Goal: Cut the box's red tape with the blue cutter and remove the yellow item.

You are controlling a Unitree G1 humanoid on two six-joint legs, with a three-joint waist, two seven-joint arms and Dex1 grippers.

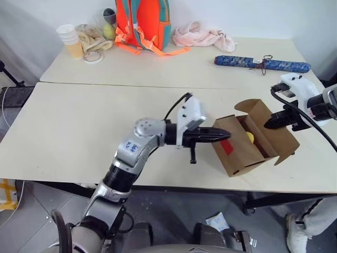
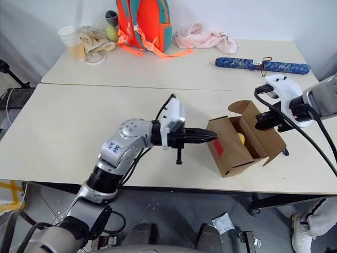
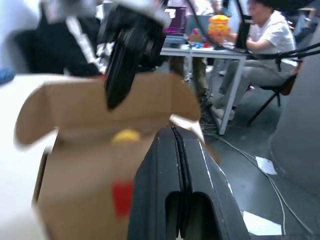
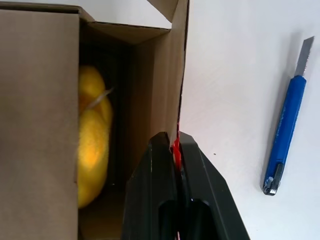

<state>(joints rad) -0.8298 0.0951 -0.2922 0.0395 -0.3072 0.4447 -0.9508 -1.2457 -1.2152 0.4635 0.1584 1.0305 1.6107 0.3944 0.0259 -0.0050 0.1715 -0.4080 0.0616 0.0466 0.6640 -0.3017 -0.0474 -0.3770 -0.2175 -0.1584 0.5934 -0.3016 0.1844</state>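
**A:** Which step are you on?

**B:** The cutting looks finished. The box lies open on the table, flaps spread, red tape on its near flap. The cutter lies on the table just beside the box, blade out. Nothing holds it.

**A:** Your pincers?

**B:** My right pincer is closed on the edge of a box flap, at a red strip. My left pincer is shut and empty, level, its tip at the box's near flap.

**A:** And the yellow item?

**B:** The yellow item sits inside the box, between its walls.

**A:** What next?

**B:** I judge the removal is due: keep the flap held, open my left pincer, reach in, and grip the item.
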